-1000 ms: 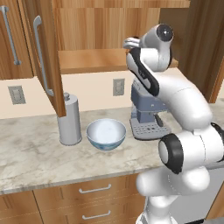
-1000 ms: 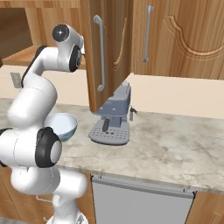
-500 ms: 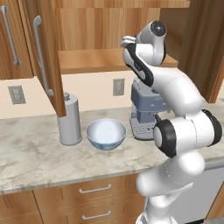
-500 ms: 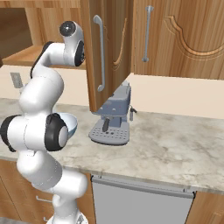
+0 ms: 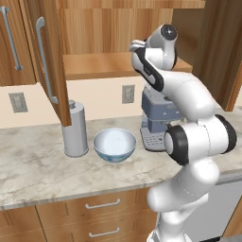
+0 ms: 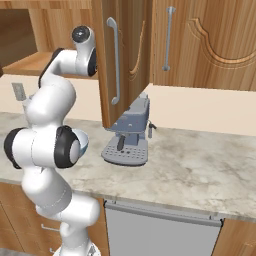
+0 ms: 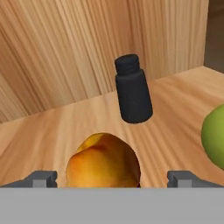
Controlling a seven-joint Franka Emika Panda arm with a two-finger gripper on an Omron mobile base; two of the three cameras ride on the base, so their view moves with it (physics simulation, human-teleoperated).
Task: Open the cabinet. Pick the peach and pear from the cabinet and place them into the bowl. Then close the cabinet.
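The cabinet (image 5: 47,61) stands with both doors swung open, and my arm reaches up onto its shelf (image 5: 94,66). In the hand view the peach (image 7: 104,161), orange-yellow with a red blush, lies on the wooden shelf right between my fingertips. My gripper (image 7: 113,179) is open, its tips wide on either side of the fruit and not touching it. The green pear (image 7: 215,134) shows partly at the right edge, on the same shelf. The pale blue-white bowl (image 5: 115,144) sits on the counter below the cabinet.
A small dark bottle (image 7: 132,89) stands on the shelf just behind the peach. On the counter, a tall grey canister (image 5: 75,130) stands left of the bowl and a coffee machine (image 5: 153,118) right of it. The open right door (image 6: 122,60) hangs over the machine.
My arm has stretched up and forward, deeper into the cabinet. The jaws have stayed wide open.
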